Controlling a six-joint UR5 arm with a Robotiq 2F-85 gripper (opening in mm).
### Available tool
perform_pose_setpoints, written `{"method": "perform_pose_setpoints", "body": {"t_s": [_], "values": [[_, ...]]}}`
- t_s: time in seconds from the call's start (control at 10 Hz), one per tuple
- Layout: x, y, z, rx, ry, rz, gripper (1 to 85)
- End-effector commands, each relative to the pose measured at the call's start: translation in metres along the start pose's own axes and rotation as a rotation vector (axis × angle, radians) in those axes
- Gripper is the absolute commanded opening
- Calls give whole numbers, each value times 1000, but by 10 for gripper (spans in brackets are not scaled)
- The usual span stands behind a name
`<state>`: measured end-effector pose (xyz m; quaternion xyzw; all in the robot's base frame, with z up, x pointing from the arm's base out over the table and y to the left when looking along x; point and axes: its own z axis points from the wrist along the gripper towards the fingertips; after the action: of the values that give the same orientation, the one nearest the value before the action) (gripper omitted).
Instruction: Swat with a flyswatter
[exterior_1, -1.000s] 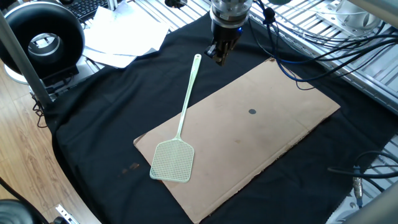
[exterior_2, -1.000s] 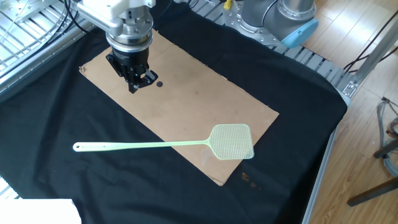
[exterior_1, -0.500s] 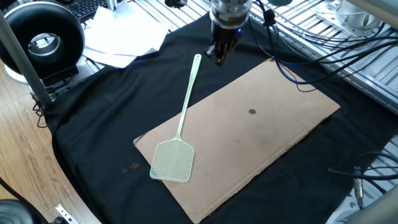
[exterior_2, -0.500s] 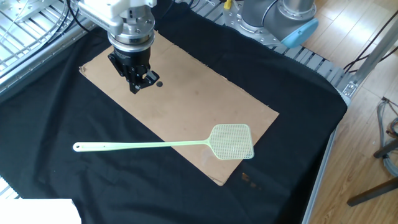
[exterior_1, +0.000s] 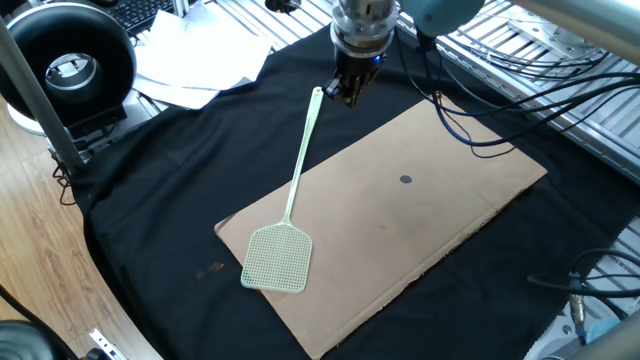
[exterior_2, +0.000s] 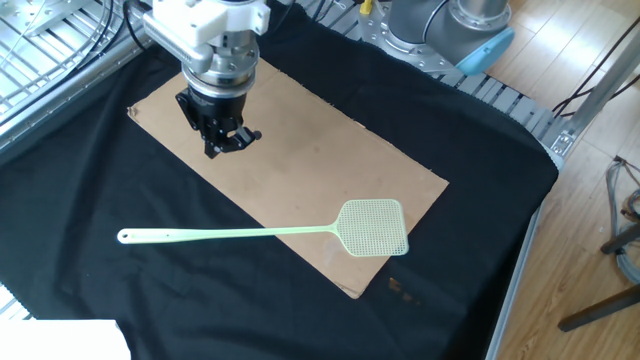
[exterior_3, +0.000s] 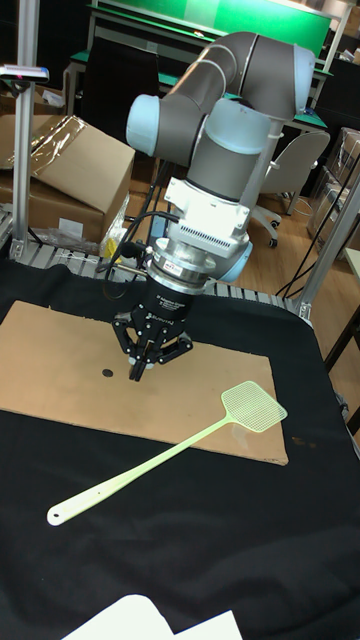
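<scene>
the approach is in hand: the gripper (exterior_2: 226, 143), fingers nearly closed and empty, hangs above the cardboard (exterior_2: 330, 150) while the flyswatter (exterior_2: 270, 232) lies flat at its 6 o'clock (head on cardboard), so next it must reach the handle.

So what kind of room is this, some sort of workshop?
Most likely a robotics lab or test bench. A robot arm hangs over a black-draped table, with loose cables, aluminium framing and workbenches behind.
</scene>
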<state>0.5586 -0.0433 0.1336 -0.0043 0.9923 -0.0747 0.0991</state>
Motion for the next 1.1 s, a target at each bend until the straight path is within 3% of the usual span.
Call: {"method": "perform_pose_setpoints", "body": {"t_s": [0.0, 0.1, 0.5, 0.8, 1.0], "values": [[-4, 3, -2, -11, -14, 16, 123], [-4, 8, -3, -33, -9, 18, 123], [-5, 9, -3, -45, -10, -9, 130], [1, 5, -2, -32, 8, -61, 143], [-9, 16, -5, -82, -32, -118, 173]]}}
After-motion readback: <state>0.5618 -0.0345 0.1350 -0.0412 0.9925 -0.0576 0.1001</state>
